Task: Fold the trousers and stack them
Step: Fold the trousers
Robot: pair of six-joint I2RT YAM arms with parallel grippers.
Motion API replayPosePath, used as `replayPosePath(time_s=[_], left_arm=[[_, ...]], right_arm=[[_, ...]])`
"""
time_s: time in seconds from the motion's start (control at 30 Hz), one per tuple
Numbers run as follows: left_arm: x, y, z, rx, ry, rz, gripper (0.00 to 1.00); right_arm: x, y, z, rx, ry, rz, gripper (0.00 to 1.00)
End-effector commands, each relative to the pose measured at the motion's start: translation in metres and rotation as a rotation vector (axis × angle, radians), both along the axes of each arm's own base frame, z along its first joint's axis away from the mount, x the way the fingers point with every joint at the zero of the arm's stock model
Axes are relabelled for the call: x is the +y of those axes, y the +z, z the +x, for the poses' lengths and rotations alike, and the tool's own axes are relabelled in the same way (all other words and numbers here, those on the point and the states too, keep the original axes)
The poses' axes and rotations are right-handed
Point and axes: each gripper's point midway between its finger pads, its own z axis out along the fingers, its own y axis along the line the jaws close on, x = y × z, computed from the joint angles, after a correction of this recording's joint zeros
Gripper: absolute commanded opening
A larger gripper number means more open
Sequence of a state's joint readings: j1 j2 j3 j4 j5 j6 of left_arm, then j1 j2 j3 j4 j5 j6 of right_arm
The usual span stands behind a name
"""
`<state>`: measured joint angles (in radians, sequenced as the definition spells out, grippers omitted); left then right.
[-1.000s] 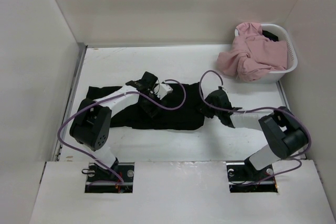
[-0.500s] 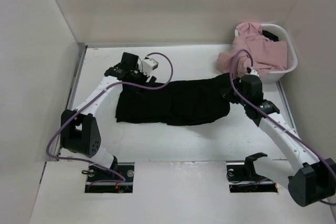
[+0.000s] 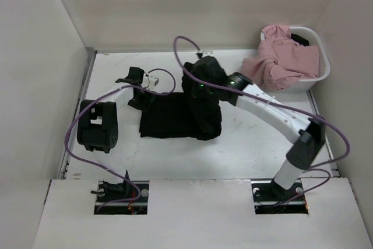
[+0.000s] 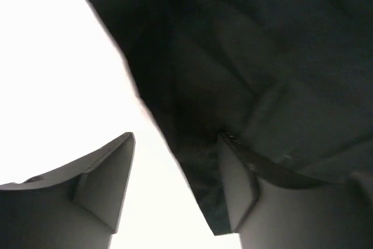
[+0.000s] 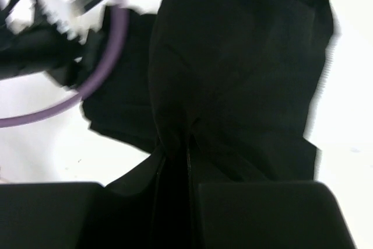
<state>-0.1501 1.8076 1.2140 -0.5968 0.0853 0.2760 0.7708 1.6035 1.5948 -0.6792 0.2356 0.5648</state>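
Note:
The black trousers (image 3: 175, 119) lie in the middle of the white table, doubled over on themselves. My right gripper (image 3: 202, 87) reaches in from the right and is shut on a raised fold of the trousers above their right half. In the right wrist view the gripper (image 5: 175, 170) pinches black cloth (image 5: 245, 74) that hangs down from it. My left gripper (image 3: 141, 97) sits at the trousers' upper left edge. In the left wrist view it (image 4: 175, 173) is open, and the cloth's edge (image 4: 198, 86) lies against the right finger (image 4: 239, 190).
A white basket (image 3: 322, 75) stands at the back right with a pink garment (image 3: 282, 59) spilling over its rim. White walls enclose the table on the left, back and right. Purple cables loop above both arms.
My right arm has swung from the right side to the middle, carrying the trousers' right end over the rest. The trousers now look shorter. My left gripper has moved left.

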Motion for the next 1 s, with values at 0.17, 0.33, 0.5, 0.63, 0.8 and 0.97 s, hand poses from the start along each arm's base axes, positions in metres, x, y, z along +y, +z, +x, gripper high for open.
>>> replayPosePath(time_s=[0.17,0.33,0.5,0.63,0.8,0.97], left_arm=[[0.036,-0.021,0.015,-0.035,0.129,-0.007,0.25],[0.041,-0.031,0.016,0.003,0.192,-0.110,0.23],[0.053,-0.037,0.023,0.018,0.255,-0.163,0.22],[0.057,-0.039,0.024,0.023,0.267,-0.190,0.23],[0.075,-0.027,0.034,-0.012,0.314,-0.205,0.39],[0.109,0.019,0.052,-0.124,0.368,-0.222,0.56]], right_arm=[[0.125,-0.002,0.016,-0.037,0.053,0.095,0.00],[0.176,-0.016,0.026,-0.011,-0.025,0.266,0.01],[0.223,-0.013,0.018,-0.063,0.022,0.386,0.07],[0.247,0.007,0.018,-0.185,0.119,0.450,0.40],[0.255,0.026,-0.004,-0.162,0.260,0.521,0.75],[0.204,0.071,-0.041,-0.277,0.385,0.562,0.81]])
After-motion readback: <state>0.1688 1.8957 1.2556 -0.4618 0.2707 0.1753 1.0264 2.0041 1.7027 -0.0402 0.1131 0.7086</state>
